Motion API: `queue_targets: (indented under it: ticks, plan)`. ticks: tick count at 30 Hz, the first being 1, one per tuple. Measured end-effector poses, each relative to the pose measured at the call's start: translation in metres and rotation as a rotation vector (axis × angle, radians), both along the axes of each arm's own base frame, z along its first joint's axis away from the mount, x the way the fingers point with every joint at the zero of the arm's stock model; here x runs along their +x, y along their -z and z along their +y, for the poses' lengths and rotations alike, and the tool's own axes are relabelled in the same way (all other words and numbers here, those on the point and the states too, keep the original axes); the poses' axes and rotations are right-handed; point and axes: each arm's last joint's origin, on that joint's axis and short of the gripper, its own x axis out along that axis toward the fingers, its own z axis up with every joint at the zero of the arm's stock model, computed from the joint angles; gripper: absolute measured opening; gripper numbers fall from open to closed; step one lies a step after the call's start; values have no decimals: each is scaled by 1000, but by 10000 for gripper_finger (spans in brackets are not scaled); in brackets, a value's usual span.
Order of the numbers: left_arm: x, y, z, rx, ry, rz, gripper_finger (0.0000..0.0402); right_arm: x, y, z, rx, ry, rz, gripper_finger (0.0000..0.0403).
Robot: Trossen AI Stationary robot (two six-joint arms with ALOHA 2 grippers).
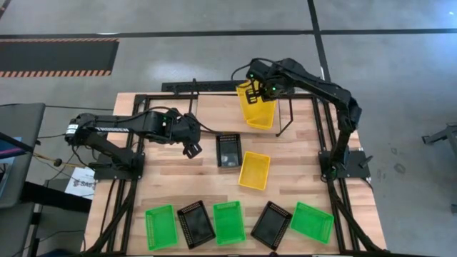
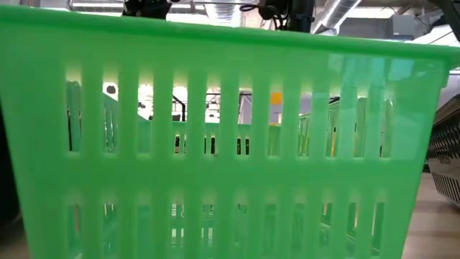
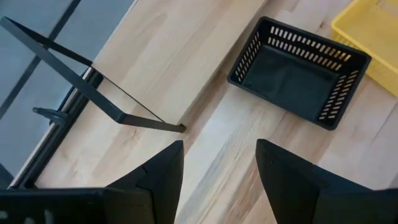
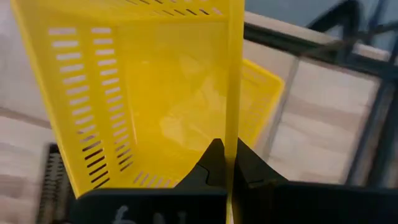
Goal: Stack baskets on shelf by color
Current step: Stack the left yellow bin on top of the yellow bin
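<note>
My right gripper (image 1: 251, 91) (image 4: 229, 163) is shut on a yellow basket (image 1: 258, 108) over the table's far side, beside the shelf's thin black rods (image 1: 285, 118). A second yellow basket (image 4: 264, 84) shows behind the held one in the right wrist view. My left gripper (image 1: 191, 149) (image 3: 217, 168) hovers open over bare wood, left of a black basket (image 1: 228, 150) (image 3: 297, 71) that rests on its base. Another yellow basket (image 1: 255, 170) lies mid-table. Green baskets (image 1: 160, 227) and black ones (image 1: 196, 223) sit along the near edge. My right gripper pinches one side wall of the yellow basket at its rim (image 4: 234, 124), one finger inside and one outside. The fingers come from above and the far side. The basket hangs tilted below them, lifted off the table.
A green basket (image 2: 215, 144) stands right before the low camera and blocks that view. A thin shelf rod (image 3: 93, 87) lies just beyond my left gripper. Black frame rails (image 1: 325, 135) edge the table. Bare wood (image 1: 171, 178) lies between the left arm and the near row.
</note>
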Motion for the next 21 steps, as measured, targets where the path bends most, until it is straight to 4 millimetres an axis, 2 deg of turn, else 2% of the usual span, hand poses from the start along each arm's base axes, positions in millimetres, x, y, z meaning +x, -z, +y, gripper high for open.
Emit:
queue_targets:
  ticks: [6,10,15,21]
  plan:
    - [0,0,0,-13,5,4,189,-19,4,-4,-5,71,-50,4]
    - [0,0,0,-6,11,10,189,-34,7,5,-17,121,-116,4]
    - [0,0,0,5,16,14,189,-42,16,17,-44,150,-253,4]
    - [0,0,0,6,26,18,189,-48,41,30,-8,190,-247,4]
